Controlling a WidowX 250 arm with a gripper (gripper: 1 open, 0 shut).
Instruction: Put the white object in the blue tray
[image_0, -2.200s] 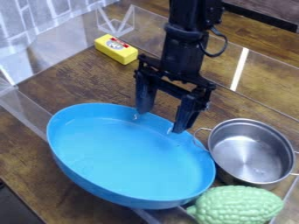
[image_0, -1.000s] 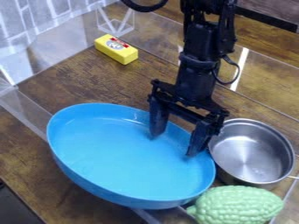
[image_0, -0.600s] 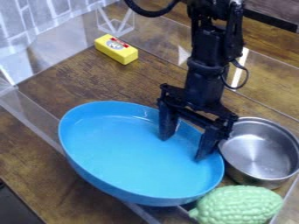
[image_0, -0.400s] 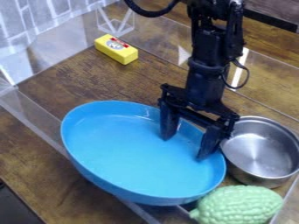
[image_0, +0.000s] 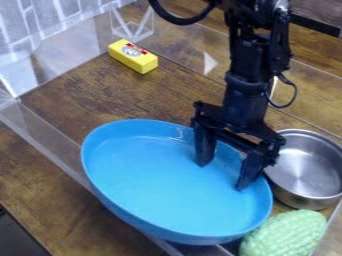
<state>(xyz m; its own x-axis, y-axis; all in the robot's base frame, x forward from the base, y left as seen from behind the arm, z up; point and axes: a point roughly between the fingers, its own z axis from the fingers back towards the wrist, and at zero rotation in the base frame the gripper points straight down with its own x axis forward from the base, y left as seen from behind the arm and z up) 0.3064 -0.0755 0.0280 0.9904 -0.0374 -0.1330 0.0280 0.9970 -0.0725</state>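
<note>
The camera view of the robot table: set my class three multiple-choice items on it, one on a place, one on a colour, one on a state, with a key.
1. Where is the green object?
A. Inside the blue tray
B. On the table by the tray's lower right rim
C. Inside the steel pot

2. What colour is the box at the back?
A. Yellow
B. Red
C. Green

3. How is the gripper?
A. Shut on the green object
B. Shut on the pot
C. Open, holding nothing

Key: 1 B, it lies outside the blue tray; 2 A, the box is yellow; 3 C, the fingers stand apart over the tray beside the steel pot.
</note>
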